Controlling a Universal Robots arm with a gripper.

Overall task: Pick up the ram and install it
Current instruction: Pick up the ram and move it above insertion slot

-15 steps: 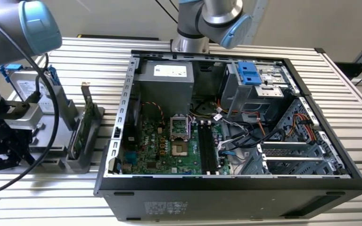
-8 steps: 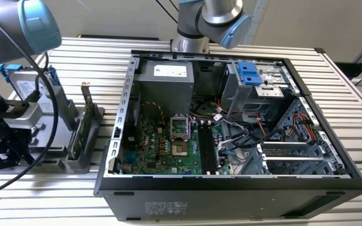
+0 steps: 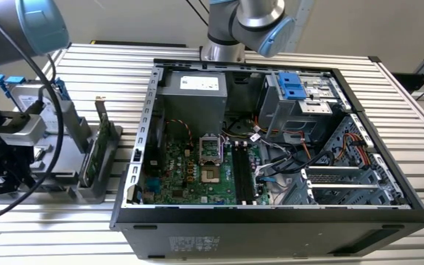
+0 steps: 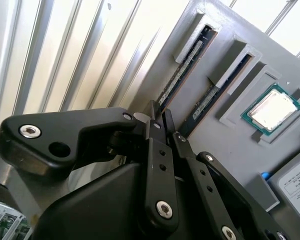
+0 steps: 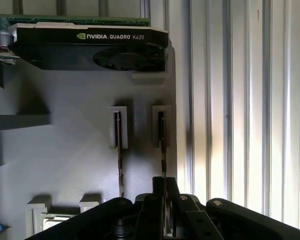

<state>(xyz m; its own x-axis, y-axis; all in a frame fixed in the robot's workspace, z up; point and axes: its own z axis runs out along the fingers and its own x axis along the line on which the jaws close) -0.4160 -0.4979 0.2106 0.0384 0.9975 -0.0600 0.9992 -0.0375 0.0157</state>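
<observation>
Exterior view's left side has the grey holder (image 3: 86, 192) on the slatted metal table (image 3: 123, 61), and the arm hangs over it. In the first wrist view the gripper (image 5: 165, 189) looks pressed together on the thin top edge of the ram (image 5: 162, 145). The ram stands on its edge in the holder's slot nearest to the rim. A second memory stick (image 5: 119, 150) stands just beside it, not touching.

By my judgement, a good pick-up needs the grip square to the board and a pull straight along the slot. With tilt, the stick can jam or scrape its neighbour, and such a thin board will not like twisting.

On the exterior view's right lies the open computer case (image 3: 271, 218). The black memory slots (image 3: 245, 176) on its motherboard look free. Loose cables (image 3: 282, 163) lie close beside them, so the room there is narrow.
</observation>
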